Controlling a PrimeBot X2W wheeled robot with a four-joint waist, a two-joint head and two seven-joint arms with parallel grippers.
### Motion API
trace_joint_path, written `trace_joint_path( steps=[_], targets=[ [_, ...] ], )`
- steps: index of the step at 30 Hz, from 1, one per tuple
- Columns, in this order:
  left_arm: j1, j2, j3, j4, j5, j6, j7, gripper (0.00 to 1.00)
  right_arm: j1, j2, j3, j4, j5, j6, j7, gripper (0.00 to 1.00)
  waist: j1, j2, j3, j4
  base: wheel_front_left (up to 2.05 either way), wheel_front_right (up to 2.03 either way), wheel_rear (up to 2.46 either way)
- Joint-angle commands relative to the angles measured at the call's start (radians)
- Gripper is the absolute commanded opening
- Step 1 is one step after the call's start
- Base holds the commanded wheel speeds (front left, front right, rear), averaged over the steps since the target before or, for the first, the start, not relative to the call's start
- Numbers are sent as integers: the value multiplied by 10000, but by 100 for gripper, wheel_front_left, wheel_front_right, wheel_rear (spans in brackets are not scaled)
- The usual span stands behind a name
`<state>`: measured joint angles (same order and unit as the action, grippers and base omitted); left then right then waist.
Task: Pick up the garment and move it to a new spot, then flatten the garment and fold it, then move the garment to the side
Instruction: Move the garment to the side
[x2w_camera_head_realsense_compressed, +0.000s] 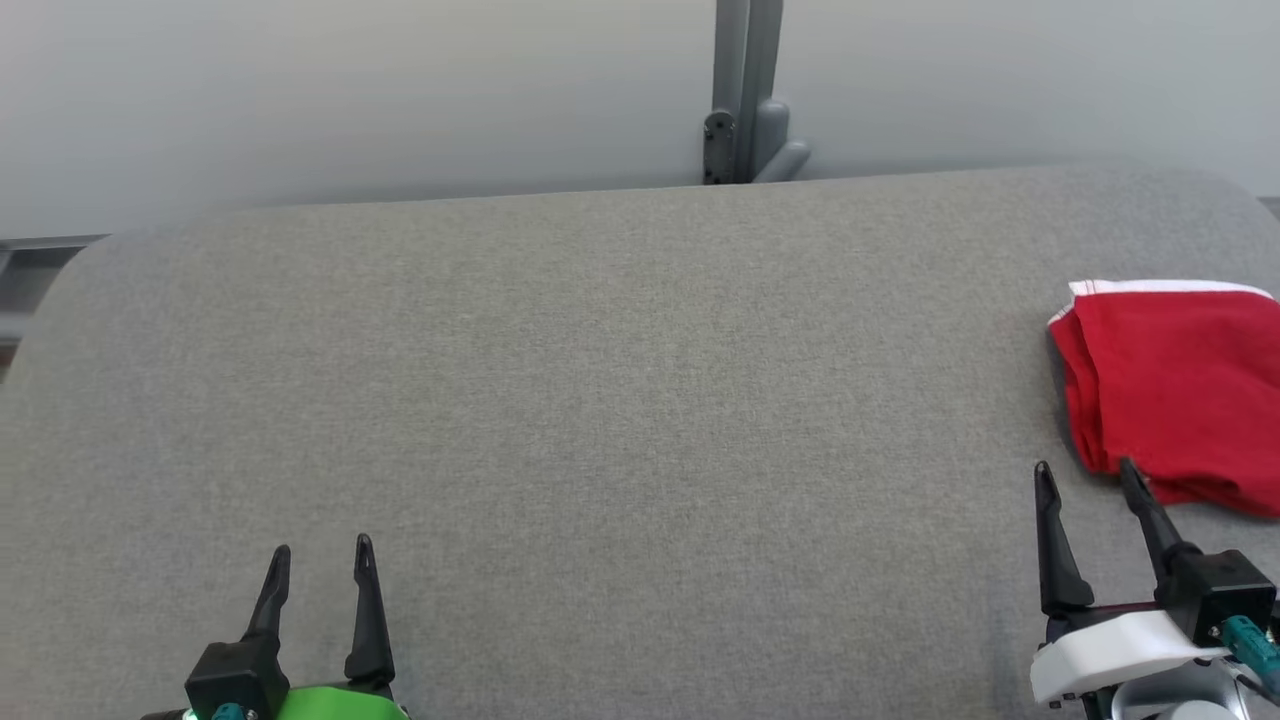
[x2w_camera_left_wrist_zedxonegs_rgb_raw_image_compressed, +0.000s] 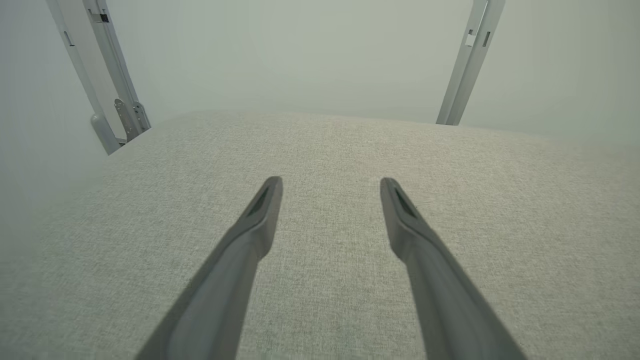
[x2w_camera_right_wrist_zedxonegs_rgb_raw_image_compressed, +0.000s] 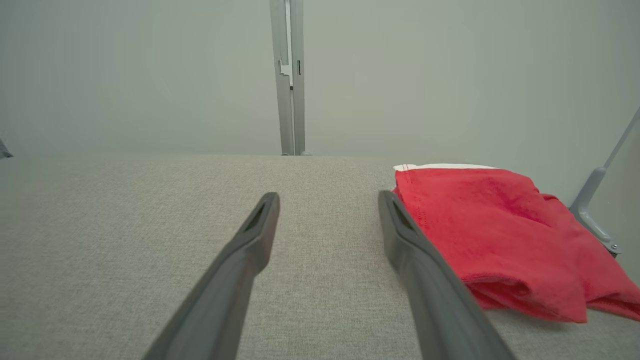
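Observation:
The garment (x2w_camera_head_realsense_compressed: 1175, 385) is red with a white edge and lies folded at the far right of the grey table, cut off by the head view's right edge. In the right wrist view the garment (x2w_camera_right_wrist_zedxonegs_rgb_raw_image_compressed: 500, 235) sits just right of my right finger. My right gripper (x2w_camera_head_realsense_compressed: 1085, 470) stands open at the lower right, its outer fingertip close to the garment's near edge, nothing between its fingers. It shows open in its own view too, right gripper (x2w_camera_right_wrist_zedxonegs_rgb_raw_image_compressed: 327, 200). My left gripper (x2w_camera_head_realsense_compressed: 322, 550) is open and empty at the lower left, far from the garment; left gripper (x2w_camera_left_wrist_zedxonegs_rgb_raw_image_compressed: 330, 185) hovers over bare cloth.
The grey fabric-covered table (x2w_camera_head_realsense_compressed: 600, 400) spans the whole width, with rounded far corners. A grey metal post (x2w_camera_head_realsense_compressed: 745, 90) with a bracket rises behind its far edge against a pale wall. Another grey strut (x2w_camera_right_wrist_zedxonegs_rgb_raw_image_compressed: 595, 200) stands behind the garment.

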<state>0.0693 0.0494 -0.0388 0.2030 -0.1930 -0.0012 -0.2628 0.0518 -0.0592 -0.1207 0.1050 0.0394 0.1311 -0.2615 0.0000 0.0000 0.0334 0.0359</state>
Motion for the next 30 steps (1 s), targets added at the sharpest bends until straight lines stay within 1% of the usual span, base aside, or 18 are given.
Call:
trace_joint_path(
  steps=[1, 6, 10, 13, 23, 30],
  targets=[
    [154, 27, 19, 35, -62, -71, -22, 100, 249, 47, -33, -12, -211, -6, -36, 100, 0, 0, -493, 489, 0, 0, 0],
    [221, 27, 97, 147, -72, -209, -23, 100, 476, 74, -57, 13, -137, -6, -41, 100, 0, 0, -625, 542, 0, 0, 0],
    [70, 27, 172, 215, -36, -422, -22, 100, 489, 72, -99, -71, -138, -6, -43, 100, 0, 0, -647, 476, 0, 0, 0],
    [-31, 26, 239, 214, -33, -454, -22, 100, 514, 72, -213, -140, -488, -6, -42, 100, 0, 0, -664, 387, 0, 0, 0],
    [51, 27, 195, 123, -212, -344, -22, 100, 479, 74, -343, -21, -1025, -6, -43, 100, 0, 0, -678, 205, 0, 0, 0],
    [2, 27, 123, 42, -228, -337, -22, 100, 366, 75, -370, -32, -1000, -6, -44, 100, 0, 0, -655, 222, 0, 0, 0]
  ],
)
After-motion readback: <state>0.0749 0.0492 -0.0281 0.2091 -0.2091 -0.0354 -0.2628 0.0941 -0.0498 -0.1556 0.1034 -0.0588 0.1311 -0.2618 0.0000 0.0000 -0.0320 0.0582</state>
